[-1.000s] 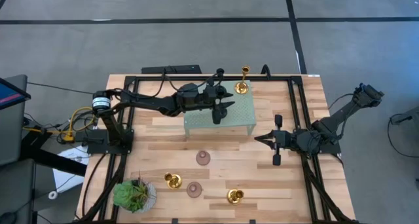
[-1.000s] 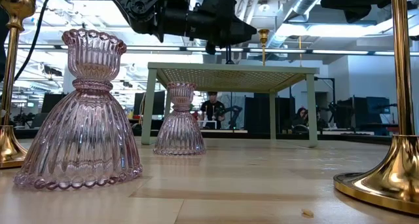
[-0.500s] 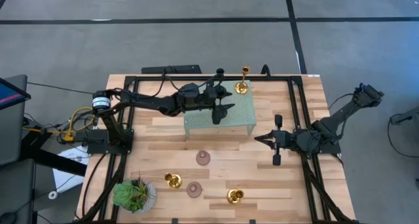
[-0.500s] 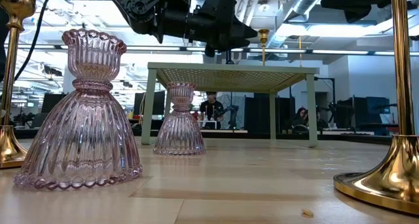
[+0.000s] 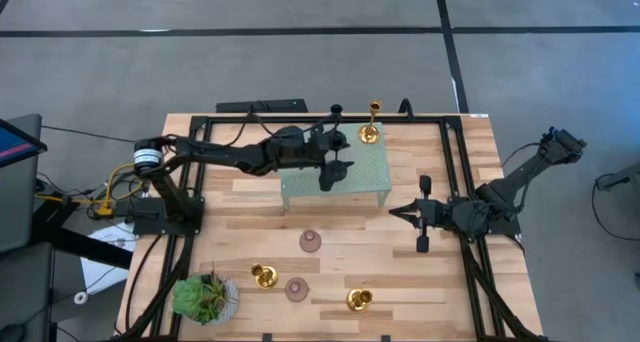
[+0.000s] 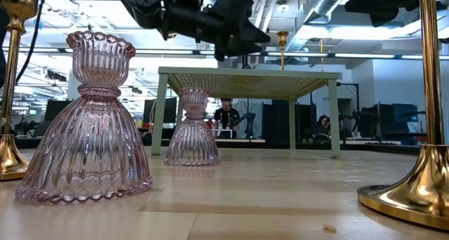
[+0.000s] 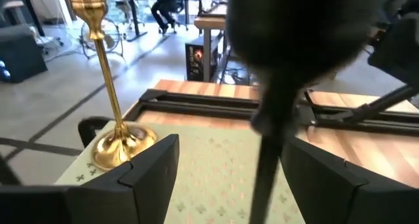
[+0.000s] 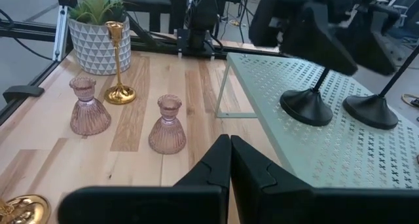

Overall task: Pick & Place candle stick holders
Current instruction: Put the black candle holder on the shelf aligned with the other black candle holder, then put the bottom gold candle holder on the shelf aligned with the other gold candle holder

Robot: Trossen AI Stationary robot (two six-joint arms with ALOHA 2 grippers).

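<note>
**Black holder on platform, L gripper straddling stem**

Left gripper (image 5: 330, 166) shifted slightly toward its own base vs 1 s ago. Near edge: two pink ribbed-glass candle holders (image 5: 311, 241) and two shiny gold ones (image 5: 263, 275) are on the wood table, not yet moved. Right gripper (image 5: 420, 214) is parked at table right w/ fingers pressed together. On the pale green perforated platform (image 5: 365, 178), L jaws are spread either side of a slim black candle holder (image 7: 267, 160), whose base is down. A 2nd black one (image 8: 370, 111) is beside it, and a gold holder (image 5: 370, 132) is at the far edge. Prob releasing; next is to back clear w/o clipping the stem.

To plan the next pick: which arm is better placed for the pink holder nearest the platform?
Right. The right gripper is held up beside the platform, jaws shut and empty, facing that pink holder. The left gripper is over the platform, jaws open around a black holder's stem.
</note>
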